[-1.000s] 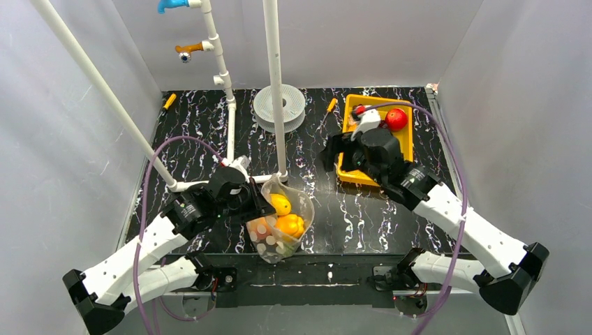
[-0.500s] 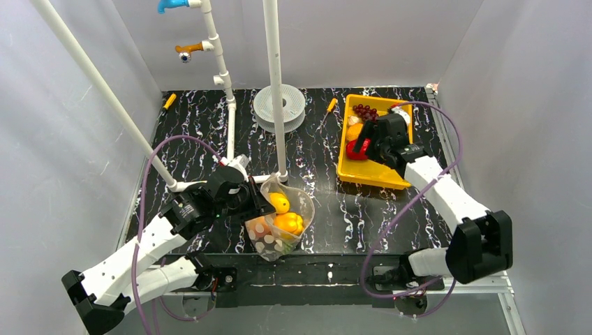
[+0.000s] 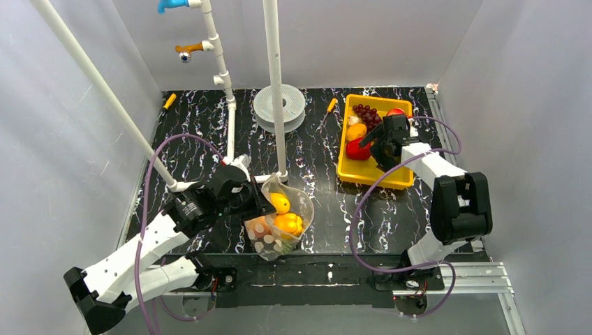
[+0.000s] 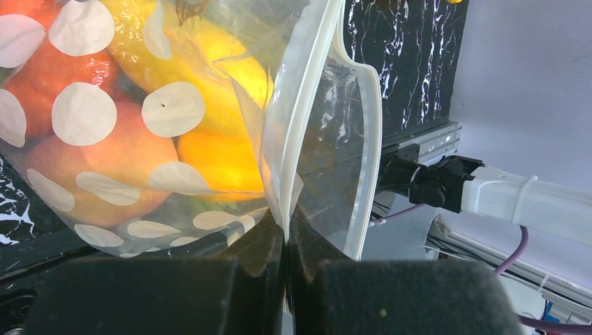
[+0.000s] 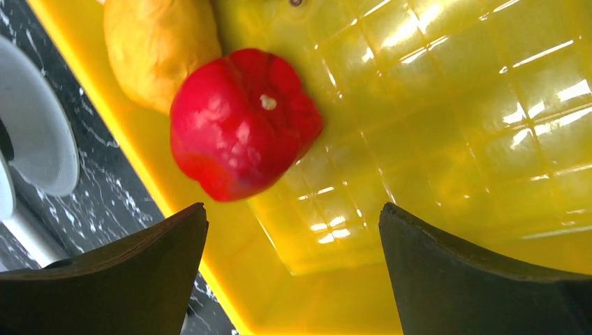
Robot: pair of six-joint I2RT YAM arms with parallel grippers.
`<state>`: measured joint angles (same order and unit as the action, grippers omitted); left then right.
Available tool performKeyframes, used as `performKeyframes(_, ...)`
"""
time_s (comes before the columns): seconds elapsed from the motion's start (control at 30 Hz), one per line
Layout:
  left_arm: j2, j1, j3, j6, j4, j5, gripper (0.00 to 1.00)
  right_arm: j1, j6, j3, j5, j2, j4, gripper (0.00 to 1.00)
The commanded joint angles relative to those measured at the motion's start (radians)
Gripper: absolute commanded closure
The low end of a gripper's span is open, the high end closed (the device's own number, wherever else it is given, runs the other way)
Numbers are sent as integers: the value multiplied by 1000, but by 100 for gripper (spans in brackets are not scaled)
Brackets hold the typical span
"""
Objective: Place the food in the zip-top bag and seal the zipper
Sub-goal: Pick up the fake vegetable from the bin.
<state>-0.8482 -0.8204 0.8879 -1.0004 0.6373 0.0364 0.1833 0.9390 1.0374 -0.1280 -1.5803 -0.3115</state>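
Observation:
The clear polka-dot zip-top bag [image 3: 279, 223] lies near the table's front, holding yellow and orange food [image 3: 280, 203]. My left gripper [image 3: 253, 206] is shut on the bag's mouth edge [image 4: 286, 209]; the whitish zipper strip [image 4: 373, 139] curves open beside it. The food shows through the plastic [image 4: 105, 132]. My right gripper [image 3: 373, 143] is open over the yellow tray [image 3: 405, 143], just above a red bell pepper [image 3: 357, 150]. In the right wrist view the pepper [image 5: 241, 122] lies ahead of the open jaws, with an orange fruit [image 5: 160, 49] behind it.
Dark red grapes [image 3: 364, 112] lie at the tray's far end. A white round dish [image 3: 279, 106] and white pipe frame [image 3: 274, 84] stand at the back centre. A small orange tool [image 3: 327, 112] lies left of the tray.
My right arm has swung right and folded back, bringing its gripper down over the tray beside the red pepper. The left gripper and bag have not moved.

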Motion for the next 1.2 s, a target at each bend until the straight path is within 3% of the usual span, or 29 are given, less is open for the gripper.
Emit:
performKeyframes(0.0,-21,-2,49,29,20,-22,100,-22,99,77,-3,-55,27,2)
performKeyframes(0.8,-67,-1,69,59,19,-22,100,-24,75,208,54,-274,63,2)
performKeyframes(0.93,-65,-1,68,59,19,-22,100,-24,64,178,74,-257,90,16)
performKeyframes(1.17,-66,-1,68,61,18,-21,100,-24,18,158,42,-176,83,50)
